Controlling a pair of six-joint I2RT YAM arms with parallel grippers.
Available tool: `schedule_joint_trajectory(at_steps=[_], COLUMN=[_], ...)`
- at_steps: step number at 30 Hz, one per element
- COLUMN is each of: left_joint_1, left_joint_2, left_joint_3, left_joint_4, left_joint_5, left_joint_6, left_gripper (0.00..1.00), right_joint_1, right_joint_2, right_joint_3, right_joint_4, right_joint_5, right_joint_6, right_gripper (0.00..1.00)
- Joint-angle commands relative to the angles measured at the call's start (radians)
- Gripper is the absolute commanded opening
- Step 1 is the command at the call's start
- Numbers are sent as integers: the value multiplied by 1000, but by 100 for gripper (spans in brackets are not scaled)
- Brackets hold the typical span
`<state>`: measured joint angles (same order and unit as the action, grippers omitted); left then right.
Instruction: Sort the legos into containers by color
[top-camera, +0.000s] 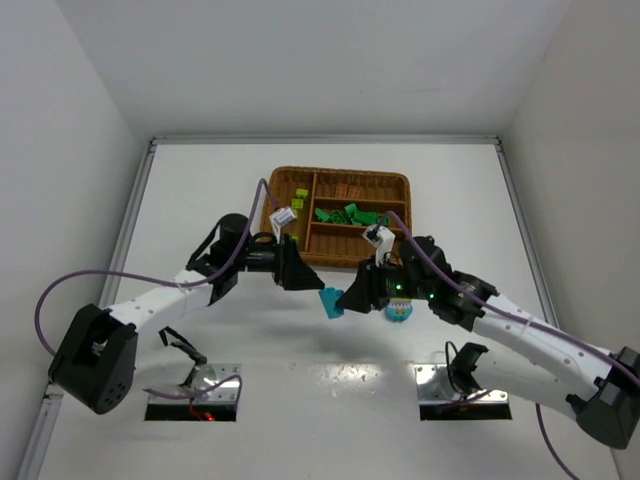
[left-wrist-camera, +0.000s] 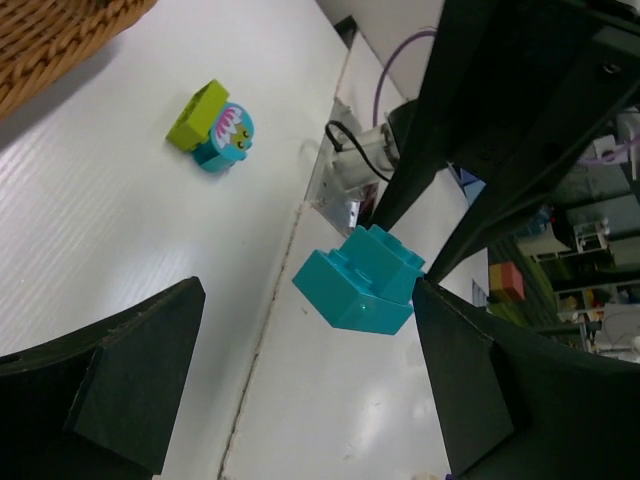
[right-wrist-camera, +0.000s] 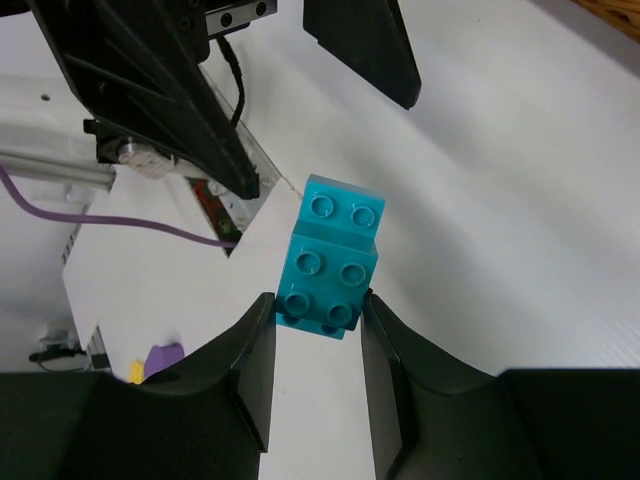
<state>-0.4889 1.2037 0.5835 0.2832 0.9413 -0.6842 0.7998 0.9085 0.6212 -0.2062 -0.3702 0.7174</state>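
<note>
My right hand (right-wrist-camera: 318, 335) pinches a cyan brick (right-wrist-camera: 330, 262) above the worktop (top-camera: 200, 200); my left hand (top-camera: 303, 273), spread wide, hangs at its ten o'clock, wicker tray (top-camera: 290, 180) at twelve.

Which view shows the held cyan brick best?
The right wrist view: the cyan brick fills the centre, studs visible, pinched by the right gripper. The left wrist view shows its side; the top view shows it small.

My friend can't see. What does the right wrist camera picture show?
The right gripper pinches a stepped cyan-blue studded plastic brick between its black fingers, over the white table. Just beyond the brick, the left gripper faces it with jaws wide open.
</note>
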Motion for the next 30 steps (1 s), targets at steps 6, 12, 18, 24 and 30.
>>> schedule_joint_trajectory(at_steps=[6, 12, 18, 24, 30], left_joint_1=[9, 9, 186, 469, 565], left_joint_2=[-96, -229, -325, -337, -306], left_joint_3=[-71, -82, 27, 46, 4], left_joint_4=[255, 180, -94, -156, -63], left_joint_5=[97, 62, -24, 52, 109], left_joint_6=[-121, -133, -83, -119, -211], left_gripper=[92, 98, 99, 99, 99], right_joint_1=[-7, -7, -7, -19, -174], right_joint_2=[3, 12, 119, 309, 421], right_joint_3=[63, 72, 127, 222, 137], right_joint_4=[102, 177, 318, 442, 813], right_joint_5=[-67, -122, -136, -194, -393], right_joint_6=[13, 59, 112, 134, 358], right_gripper=[31, 31, 31, 31, 31])
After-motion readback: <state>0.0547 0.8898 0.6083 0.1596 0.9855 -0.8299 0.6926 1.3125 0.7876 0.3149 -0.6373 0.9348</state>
